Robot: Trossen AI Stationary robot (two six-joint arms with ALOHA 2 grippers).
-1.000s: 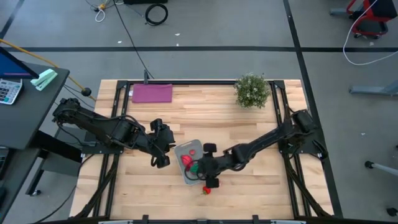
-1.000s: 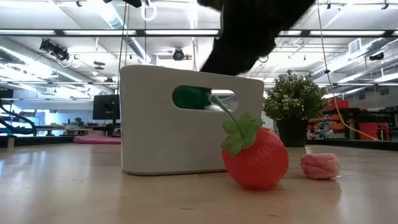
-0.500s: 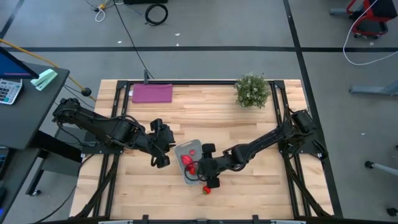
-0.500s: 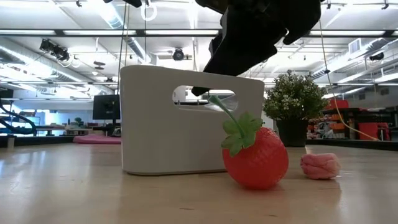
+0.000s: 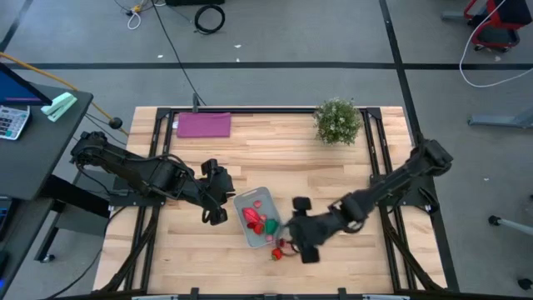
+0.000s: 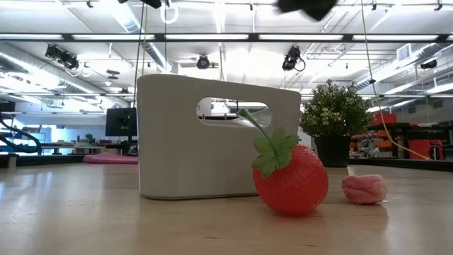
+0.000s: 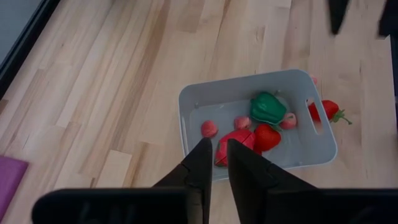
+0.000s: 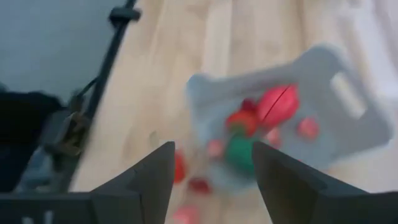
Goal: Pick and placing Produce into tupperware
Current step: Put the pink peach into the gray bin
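The tupperware (image 7: pixel 258 121) is sitting near the middle of the wooden counter (image 5: pixel 333 175), between the two arms. Inside it, the left wrist view is showing a green pepper (image 7: pixel 268 106), a large red piece (image 7: pixel 235 143) with another red piece touching it, and three small pink ones scattered on the floor of the container. A strawberry (image 6: pixel 291 178) is lying on the counter just outside one short end with the handle slot, and a pink lump (image 6: pixel 364 189) is resting a little farther off.

The left pincer (image 7: pixel 214 160) is hovering beside the container's other short end, its fingers nearly clenched with only a narrow gap, grasping nothing. The right pincer (image 8: pixel 211 168) is hanging above the counter beside the strawberry end, its fingers released wide and empty.

The low view is showing the strawberry's green leaves and stem in front of the container wall. The high view is showing the purple sheet (image 5: pixel 204 125) and the potted plant (image 5: pixel 337 122) sitting at the far corners, well apart from the container.
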